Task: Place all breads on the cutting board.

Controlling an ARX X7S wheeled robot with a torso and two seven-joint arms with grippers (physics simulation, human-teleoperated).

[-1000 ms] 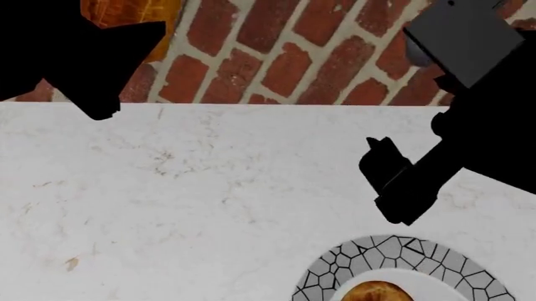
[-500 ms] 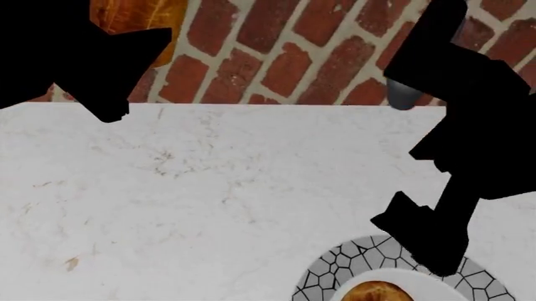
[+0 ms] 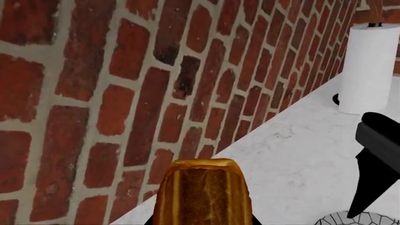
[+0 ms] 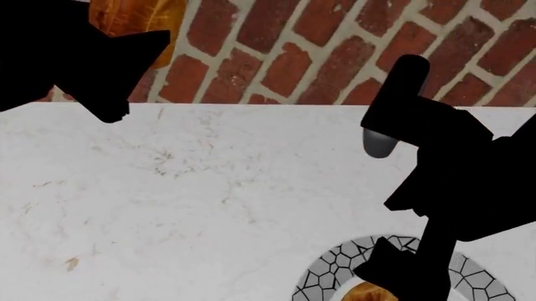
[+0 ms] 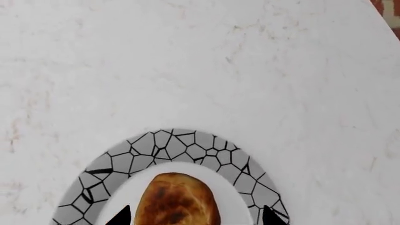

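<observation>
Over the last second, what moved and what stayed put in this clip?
The right arm swung down toward the plate; the right gripper now sits over the bun, a fingertip either side, not yet gripping. The left gripper, largely out of frame, kept holding the mini loaf up by the brick wall. Plate and bun did not move.

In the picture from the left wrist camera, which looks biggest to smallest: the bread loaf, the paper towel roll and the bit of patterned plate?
1. Bread loaf: largest, though it sits right at the camera, so nearness inflates it.
2. Paper towel roll: smaller in view, but much farther off.
3. Patterned plate: smallest, only a sliver shows at the edge; its real size cannot be judged here.
</observation>
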